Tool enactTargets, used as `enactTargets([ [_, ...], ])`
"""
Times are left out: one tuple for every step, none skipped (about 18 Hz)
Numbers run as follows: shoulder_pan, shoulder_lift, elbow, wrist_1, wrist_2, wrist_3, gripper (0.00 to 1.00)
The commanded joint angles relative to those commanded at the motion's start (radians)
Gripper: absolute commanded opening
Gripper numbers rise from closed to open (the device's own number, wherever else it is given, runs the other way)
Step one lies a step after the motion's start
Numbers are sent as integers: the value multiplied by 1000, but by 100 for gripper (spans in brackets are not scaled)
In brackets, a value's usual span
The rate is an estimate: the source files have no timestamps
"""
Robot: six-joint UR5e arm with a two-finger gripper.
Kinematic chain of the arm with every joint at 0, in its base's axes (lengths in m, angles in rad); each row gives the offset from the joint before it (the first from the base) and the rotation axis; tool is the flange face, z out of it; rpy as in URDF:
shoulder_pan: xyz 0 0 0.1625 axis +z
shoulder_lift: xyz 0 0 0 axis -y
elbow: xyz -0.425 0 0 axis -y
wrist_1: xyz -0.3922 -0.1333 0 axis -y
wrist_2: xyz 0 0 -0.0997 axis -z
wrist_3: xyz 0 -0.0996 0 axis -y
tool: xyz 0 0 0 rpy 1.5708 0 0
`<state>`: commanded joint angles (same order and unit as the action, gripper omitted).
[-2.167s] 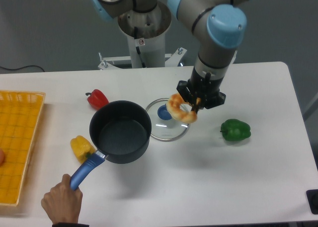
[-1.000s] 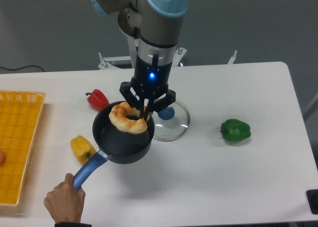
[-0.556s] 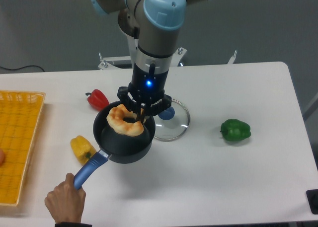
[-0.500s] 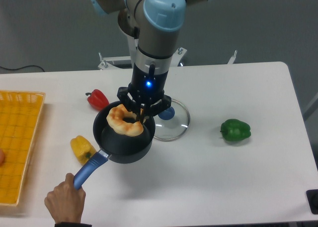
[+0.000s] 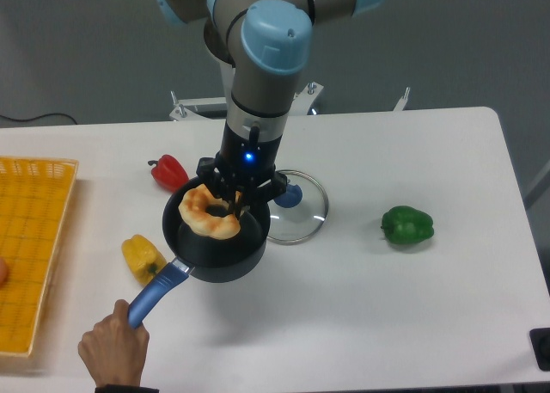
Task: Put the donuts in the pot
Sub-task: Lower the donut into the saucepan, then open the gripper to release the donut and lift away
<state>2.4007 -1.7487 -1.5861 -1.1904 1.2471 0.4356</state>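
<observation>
The golden-orange donut (image 5: 206, 212) hangs tilted over the mouth of the black pot (image 5: 220, 254), held by its right edge. My gripper (image 5: 236, 200) is shut on the donut, directly above the pot's right half. The pot's blue handle (image 5: 155, 292) points toward the lower left, and a person's hand (image 5: 110, 353) grips its end. The pot's dark inside is partly hidden behind the donut.
A glass lid with a blue knob (image 5: 296, 206) lies just right of the pot. A red pepper (image 5: 169, 171) sits behind the pot, a yellow pepper (image 5: 142, 256) to its left, a green pepper (image 5: 407, 224) far right. A yellow basket (image 5: 27, 247) stands at the left edge.
The gripper carried the donut leftward from over the lid to over the pot, then lowered it slightly toward the pot's opening. The hand stays on the handle.
</observation>
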Motion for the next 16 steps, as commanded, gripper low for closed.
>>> enactTargets([
  [0,0,-9,2,2,5,20],
  [0,0,-14,3,5,8,24],
  [-2,0,-15,3,6,8,31],
  [-5,2,-15,5,8,14,53],
  [-5,2,-15,3,6,31,64],
  [-5,3,-18,3,8,47,81],
  [-5,6,-20,2,15,58,100],
  [-6,8,-22,3,35,58,100],
  [-8,9,-23,2,49,57,100],
  [-17,9,-22,2,51,57,100],
  [-20,11,-22,0,52,57,100],
  [-20,12,-22,-3,52,55,100],
  [-20,12,-15,-5,58,54,100],
  [-20,12,-9,-9,64,52,100],
  [-21,15,-9,-9,64,52,100],
  [-20,17,-8,-9,64,52,100],
])
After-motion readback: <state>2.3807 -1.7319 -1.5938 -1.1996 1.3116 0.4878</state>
